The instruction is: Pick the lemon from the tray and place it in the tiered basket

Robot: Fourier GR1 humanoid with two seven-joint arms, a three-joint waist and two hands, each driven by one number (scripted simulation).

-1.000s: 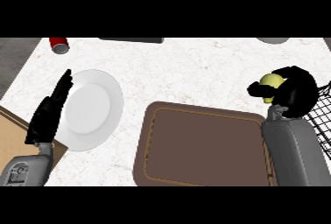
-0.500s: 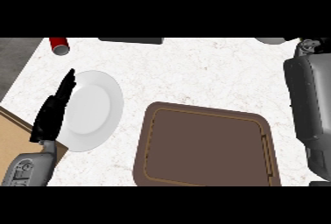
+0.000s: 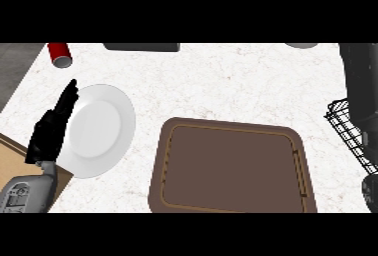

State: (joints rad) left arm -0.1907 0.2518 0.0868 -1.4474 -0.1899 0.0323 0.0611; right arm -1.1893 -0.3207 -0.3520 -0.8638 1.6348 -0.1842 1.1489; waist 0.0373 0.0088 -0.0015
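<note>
Looking steeply down at the white marbled counter (image 3: 221, 80), we see our left hand (image 3: 52, 132) at the view's left edge, its black fingers straight and released, pointing up along the left rim of a white plate (image 3: 100, 130) and holding nothing; it rests there on edge, with the grey forearm (image 3: 26, 192) entering from the lower left corner over a tan board (image 3: 18, 150) that shows at that corner. Just right of the plate, apart from it, lies the brown tray (image 3: 232, 170), a rounded rectangle with a raised rim, and we see nothing lying on its surface. At the right edge a dark grey arm (image 3: 360, 80) runs down from the top of the view, and below it the black wire of the tiered basket (image 3: 351, 135) juts in from the side, near the tray's upper right corner but not touching it. Our right hand does not show, so we cannot tell what its fingers are doing. We cannot see the lemon anywhere: not on the tray, and not in the part of the basket that shows. Along the far edge of the counter stand a red cup (image 3: 60, 54), a dark flat object (image 3: 142, 47) and a grey rounded thing (image 3: 303, 45), each cut off by the top of the view.
</note>
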